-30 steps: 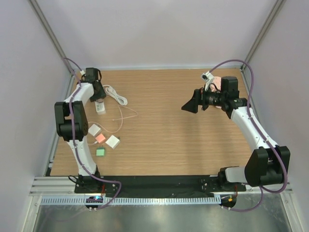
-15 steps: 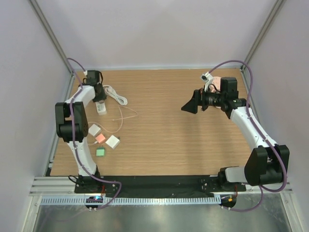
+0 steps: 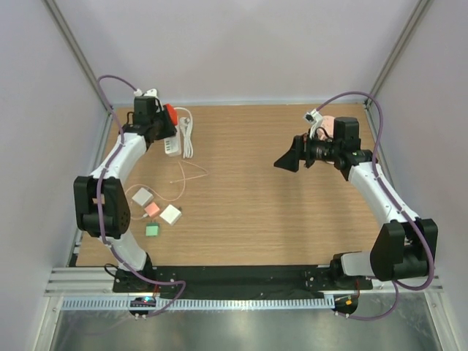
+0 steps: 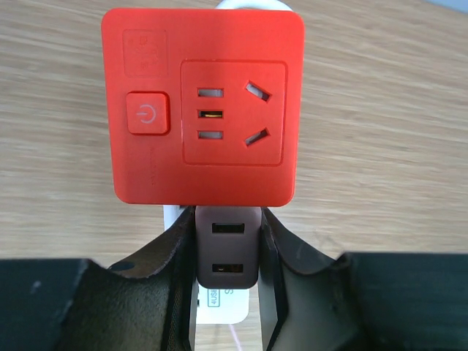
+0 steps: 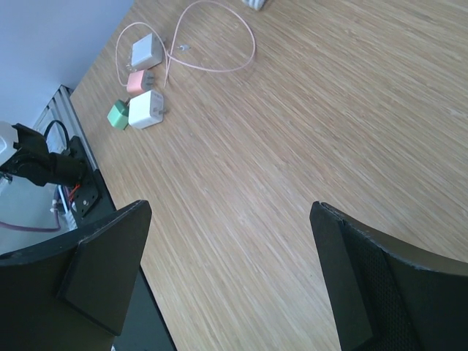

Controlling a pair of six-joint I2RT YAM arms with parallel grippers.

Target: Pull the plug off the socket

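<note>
Red socket [image 4: 202, 110] sits clamped at its dark base in the left pincer [image 4: 227, 235]; right pincer [image 5: 228, 213] gapes wide, empty.

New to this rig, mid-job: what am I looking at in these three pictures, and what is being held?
Two robot arms stand at the near edge of a wooden table. The wide picture looks down from above and behind them; the other two come from cameras on the wrists. The left gripper is shut on a socket cube with a red face, a power button and USB ports on its side; the cord of the white power strip under it lies on the table. No plug shows in the red face. The right gripper hangs open, holding nothing. Near the left edge lie a white charger, a pink charger, a green charger and another white charger, with a thin pink cable.
</note>
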